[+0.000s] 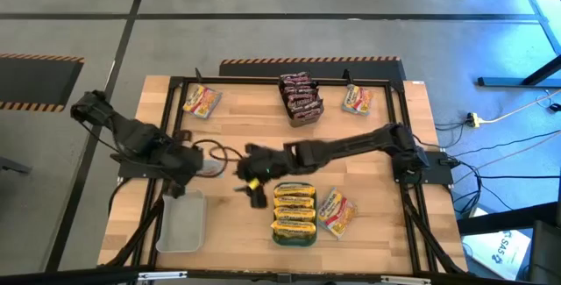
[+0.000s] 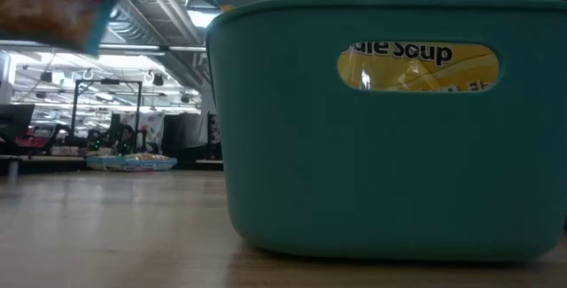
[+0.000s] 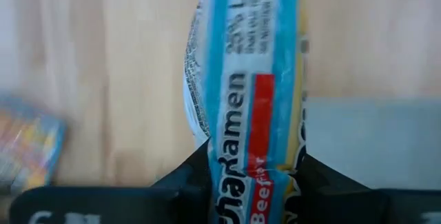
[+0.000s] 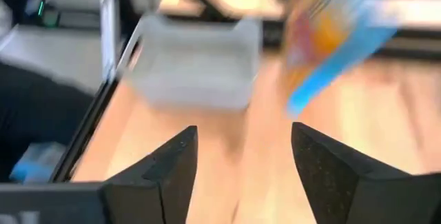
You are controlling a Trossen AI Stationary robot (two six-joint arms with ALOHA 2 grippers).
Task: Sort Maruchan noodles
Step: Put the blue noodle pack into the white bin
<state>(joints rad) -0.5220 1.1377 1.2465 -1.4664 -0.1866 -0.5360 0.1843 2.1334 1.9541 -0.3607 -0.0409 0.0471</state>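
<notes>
left end effector (image 3: 251,182) grasping one packet (image 3: 251,79) | right end effector (image 4: 241,176) released | teal tray (image 2: 381,190): four yellow packets (image 1: 294,208)

wooden table (image 1: 245,118), noodle packets (image 1: 201,101), trays (image 1: 181,223)

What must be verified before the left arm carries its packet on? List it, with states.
1. Left pincer shut on the blue-edged crinkly plastic ramen packet: ok, the packet sits between its fingers.
2. Right pincer open and empty: ok.
3. Right arm out of the left arm's way: not ok, its pincer hangs close beside the left one in the high view.
4. Room in the translucent white plastic tray: ok, it looks empty.
5. Teal plastic tray holds only yellow packets: ok, as far as shows.
6. Which tray this packet belongs in: cannot tell.
</notes>
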